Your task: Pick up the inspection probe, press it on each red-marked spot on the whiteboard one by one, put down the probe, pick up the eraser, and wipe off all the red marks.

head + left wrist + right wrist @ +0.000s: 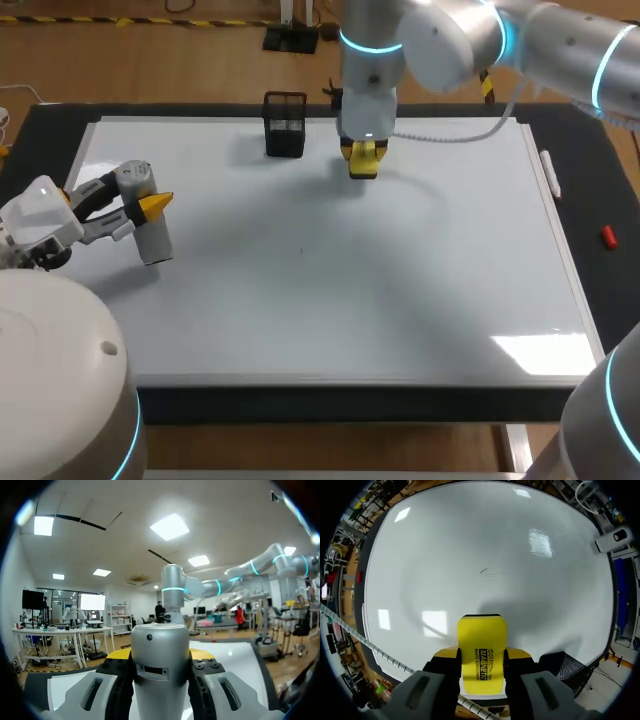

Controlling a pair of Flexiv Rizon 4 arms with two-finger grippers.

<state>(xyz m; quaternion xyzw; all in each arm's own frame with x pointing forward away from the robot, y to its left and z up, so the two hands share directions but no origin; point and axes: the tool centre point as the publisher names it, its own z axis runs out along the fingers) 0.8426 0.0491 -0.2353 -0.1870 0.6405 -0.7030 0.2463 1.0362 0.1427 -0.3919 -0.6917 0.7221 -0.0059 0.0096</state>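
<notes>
The grey cylindrical probe (151,238) is held above the left part of the whiteboard (400,290), with my left gripper (150,205) shut on it. In the left wrist view the probe (160,675) stands between the fingers and the yellow tips show on both sides of it. My right gripper (362,152) is at the back middle of the board, shut on the yellow eraser (362,168). From the right wrist, the eraser (482,652) sits between the fingers just over the whiteboard (485,535). I see no red marks on the board, only a faint dark scribble (492,572).
A black mesh holder (285,124) stands on the board's back edge, close to the left of my right gripper, and shows beside it (570,667). A white marker (548,172) and a small red item (607,236) lie off the board's right edge.
</notes>
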